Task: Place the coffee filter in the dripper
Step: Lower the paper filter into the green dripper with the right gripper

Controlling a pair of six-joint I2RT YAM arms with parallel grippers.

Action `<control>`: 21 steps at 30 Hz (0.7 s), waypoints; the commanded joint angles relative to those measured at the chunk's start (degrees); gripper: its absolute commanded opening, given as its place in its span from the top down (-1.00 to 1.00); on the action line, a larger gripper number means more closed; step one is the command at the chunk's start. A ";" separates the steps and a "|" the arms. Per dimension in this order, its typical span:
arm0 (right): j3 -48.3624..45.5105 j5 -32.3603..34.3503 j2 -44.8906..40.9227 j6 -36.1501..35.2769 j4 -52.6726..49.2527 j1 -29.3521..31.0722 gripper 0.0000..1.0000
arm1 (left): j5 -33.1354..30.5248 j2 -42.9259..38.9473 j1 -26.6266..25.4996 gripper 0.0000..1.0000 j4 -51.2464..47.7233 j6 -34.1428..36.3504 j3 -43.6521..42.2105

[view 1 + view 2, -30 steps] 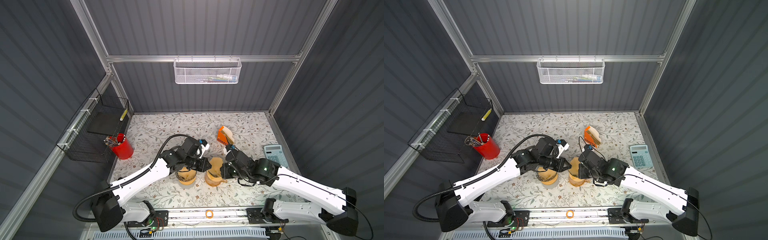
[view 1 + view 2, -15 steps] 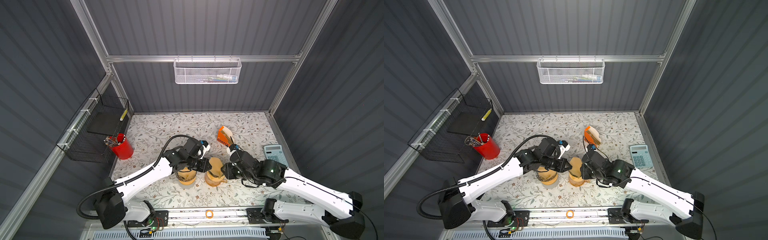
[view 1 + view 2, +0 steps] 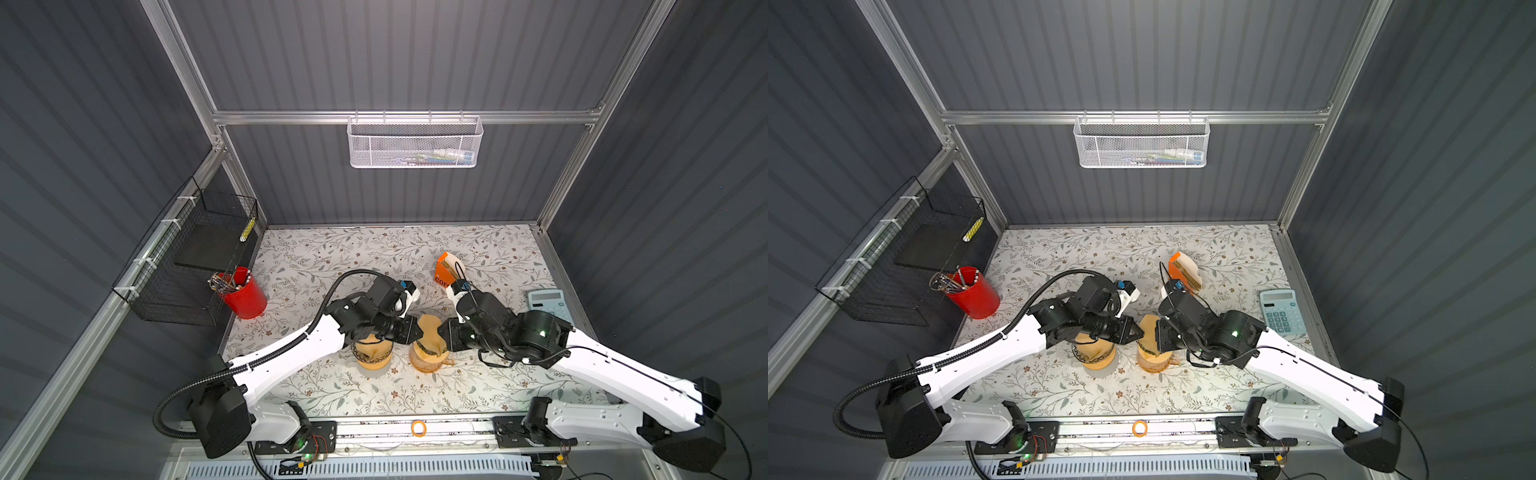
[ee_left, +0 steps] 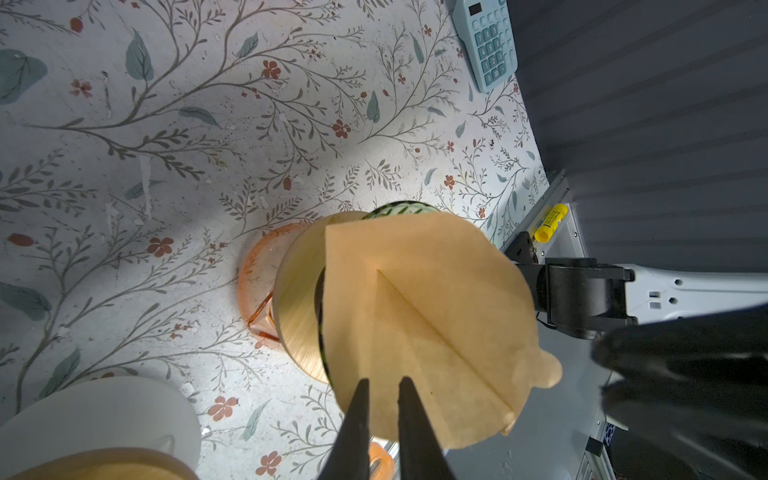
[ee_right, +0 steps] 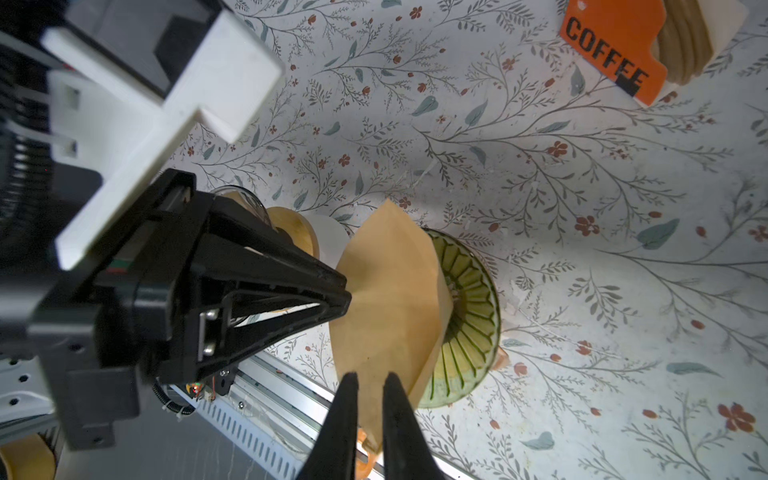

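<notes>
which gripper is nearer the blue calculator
Right. The right gripper is on the side of the coffee filter toward the calculator; the left gripper is on the opposite side, farther away.

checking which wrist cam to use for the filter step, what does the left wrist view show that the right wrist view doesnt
Only the left wrist view: the calculator, the wooden collar below the dripper, and the fold seam across the coffee filter.
Only the right wrist view: the orange filter holder marked COFFEE, the dripper's ribbed inside, and the left gripper pinching the coffee filter's edge.
Both: the coffee filter held flat and folded at the green dripper, not opened into it, above the floral table cover.
</notes>
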 commanded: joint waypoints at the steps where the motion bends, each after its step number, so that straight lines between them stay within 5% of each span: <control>1: -2.66 -3.33 0.12 -0.50 3.15 -1.49 0.78 | -0.18 -0.28 -0.30 0.68 0.25 0.77 1.61; 21: -12.90 -6.93 -4.26 0.26 8.45 -6.83 0.83 | -0.21 2.70 -0.37 0.69 -0.25 0.28 2.18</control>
